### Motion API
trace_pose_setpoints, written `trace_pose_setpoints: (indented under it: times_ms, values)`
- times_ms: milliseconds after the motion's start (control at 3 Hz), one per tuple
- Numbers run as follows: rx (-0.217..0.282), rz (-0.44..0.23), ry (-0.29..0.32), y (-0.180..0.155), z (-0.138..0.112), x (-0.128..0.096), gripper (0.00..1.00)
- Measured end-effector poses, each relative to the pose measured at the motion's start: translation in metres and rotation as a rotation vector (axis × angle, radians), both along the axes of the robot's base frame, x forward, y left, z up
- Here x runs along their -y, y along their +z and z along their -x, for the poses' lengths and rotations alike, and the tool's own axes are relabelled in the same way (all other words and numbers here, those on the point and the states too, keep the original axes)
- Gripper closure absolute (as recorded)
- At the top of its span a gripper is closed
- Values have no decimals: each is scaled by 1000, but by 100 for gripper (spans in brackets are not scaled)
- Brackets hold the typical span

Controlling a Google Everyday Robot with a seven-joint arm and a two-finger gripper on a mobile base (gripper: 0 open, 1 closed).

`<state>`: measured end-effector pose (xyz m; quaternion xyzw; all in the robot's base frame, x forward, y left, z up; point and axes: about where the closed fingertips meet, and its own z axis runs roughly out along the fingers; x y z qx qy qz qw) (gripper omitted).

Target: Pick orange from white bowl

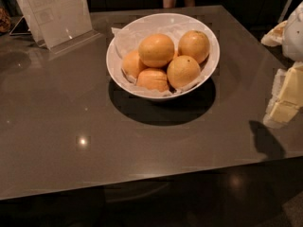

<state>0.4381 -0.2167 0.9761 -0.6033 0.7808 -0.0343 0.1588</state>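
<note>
What seems the pincer point(285, 96) hangs well right of the white bowl point(111, 63); apart or together, I cannot tell. Leftward, topping the pile, the orange point(156, 50) looks firm, smooth, slippery: grip its middle.

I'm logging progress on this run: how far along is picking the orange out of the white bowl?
Done: nothing yet. The orange sits on top of the pile in the white bowl, among four other oranges. In hand: the hand is at the right edge of the view, above the table, apart from the bowl. Left: reach over, grasp the orange, lift it out.
</note>
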Motion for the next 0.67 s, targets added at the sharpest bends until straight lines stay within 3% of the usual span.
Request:
trace_pose_setpoints:
  times_ms: [667]
  values:
    - [10, -16, 21, 3, -2, -5, 0]
